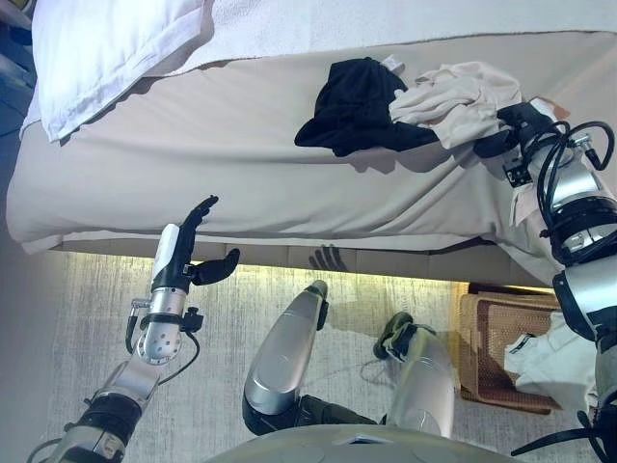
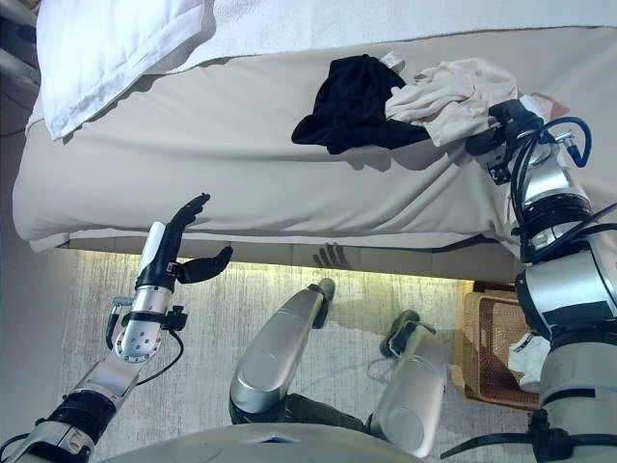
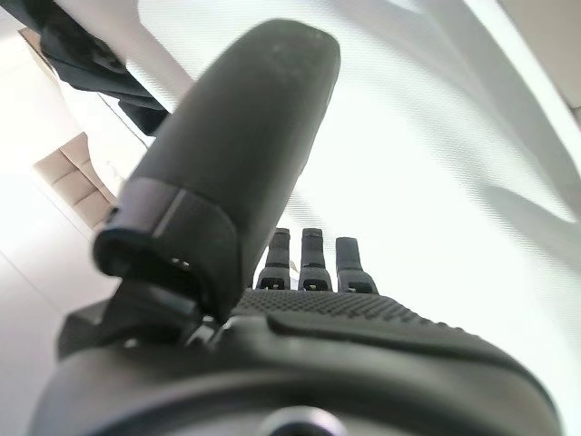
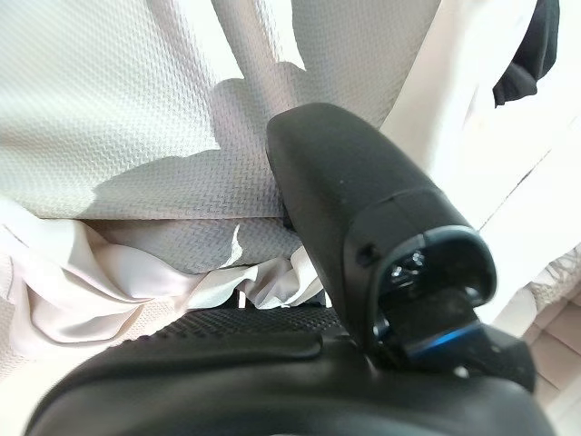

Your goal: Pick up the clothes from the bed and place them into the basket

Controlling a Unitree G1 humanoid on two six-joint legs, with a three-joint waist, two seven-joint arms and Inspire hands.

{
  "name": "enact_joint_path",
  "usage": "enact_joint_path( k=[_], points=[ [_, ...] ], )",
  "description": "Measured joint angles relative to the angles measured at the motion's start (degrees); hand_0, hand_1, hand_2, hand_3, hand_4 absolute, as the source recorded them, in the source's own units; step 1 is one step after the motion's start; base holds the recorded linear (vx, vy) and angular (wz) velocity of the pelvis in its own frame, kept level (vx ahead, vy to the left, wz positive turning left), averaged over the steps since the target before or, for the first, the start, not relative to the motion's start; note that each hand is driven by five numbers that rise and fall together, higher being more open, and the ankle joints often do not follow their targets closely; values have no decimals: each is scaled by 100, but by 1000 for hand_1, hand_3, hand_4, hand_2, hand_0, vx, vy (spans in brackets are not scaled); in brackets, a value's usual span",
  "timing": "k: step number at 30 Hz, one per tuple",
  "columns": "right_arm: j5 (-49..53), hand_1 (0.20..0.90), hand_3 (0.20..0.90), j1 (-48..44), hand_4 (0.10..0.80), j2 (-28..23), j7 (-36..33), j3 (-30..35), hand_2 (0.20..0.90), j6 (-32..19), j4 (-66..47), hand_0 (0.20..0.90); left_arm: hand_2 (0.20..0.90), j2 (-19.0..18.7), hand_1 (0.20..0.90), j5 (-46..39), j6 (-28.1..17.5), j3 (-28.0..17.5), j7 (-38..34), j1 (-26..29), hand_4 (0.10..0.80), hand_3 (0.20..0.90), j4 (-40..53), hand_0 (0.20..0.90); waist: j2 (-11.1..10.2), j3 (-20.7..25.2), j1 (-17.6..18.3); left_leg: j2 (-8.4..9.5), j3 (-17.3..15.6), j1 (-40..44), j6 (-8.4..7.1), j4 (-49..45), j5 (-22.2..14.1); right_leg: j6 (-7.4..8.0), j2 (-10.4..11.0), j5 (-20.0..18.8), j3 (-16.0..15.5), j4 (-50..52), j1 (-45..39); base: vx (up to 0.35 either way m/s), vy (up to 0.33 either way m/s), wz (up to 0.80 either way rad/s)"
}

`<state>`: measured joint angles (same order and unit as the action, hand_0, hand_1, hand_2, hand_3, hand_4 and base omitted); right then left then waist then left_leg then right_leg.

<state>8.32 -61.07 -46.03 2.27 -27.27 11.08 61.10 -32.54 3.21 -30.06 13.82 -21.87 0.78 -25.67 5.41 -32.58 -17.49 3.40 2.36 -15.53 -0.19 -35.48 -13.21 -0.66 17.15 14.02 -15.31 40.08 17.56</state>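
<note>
A black garment (image 1: 352, 101) lies crumpled on the beige bed (image 1: 241, 164), toward its right side. A cream garment (image 1: 453, 96) is bunched against the black one on its right. My right hand (image 1: 511, 127) is at the cream garment's right edge; in the right wrist view its thumb (image 4: 363, 200) stands out against the pale cloth (image 4: 118, 109), which covers only the other fingers. My left hand (image 1: 183, 256) hovers in front of the bed's front edge, open and empty, well left of the clothes. The wicker basket (image 1: 474, 338) stands on the floor at the lower right.
A white pillow (image 1: 106, 48) lies at the bed's far left corner, and a white blanket (image 1: 386, 24) runs along the back. White cloth (image 1: 554, 362) lies in the basket. Grey carpet (image 1: 87, 318) covers the floor before the bed.
</note>
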Motion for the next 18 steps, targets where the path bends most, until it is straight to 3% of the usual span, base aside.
enact_joint_path(
  k=[9, 18],
  points=[
    [-14, 900, 900, 73, 800, -77, 109, 291, 900, -38, 2, 900, 900, -2, 900, 127, 10, 11, 84, 50, 800, 900, -1, 900, -49, 4, 26, -23, 43, 190, 3, 94, 12, 1, -30, 0, -119, -97, -225, 14, 0, 0],
    [-11, 900, 900, -48, 800, -550, -219, 449, 900, -123, -65, 900, 900, -2, 900, 130, 10, 15, 83, -11, 800, 900, -10, 900, -49, 4, 68, -38, 74, -16, 21, 94, 64, 12, -40, 12, -162, -146, -80, -12, 2, 2]
  ],
)
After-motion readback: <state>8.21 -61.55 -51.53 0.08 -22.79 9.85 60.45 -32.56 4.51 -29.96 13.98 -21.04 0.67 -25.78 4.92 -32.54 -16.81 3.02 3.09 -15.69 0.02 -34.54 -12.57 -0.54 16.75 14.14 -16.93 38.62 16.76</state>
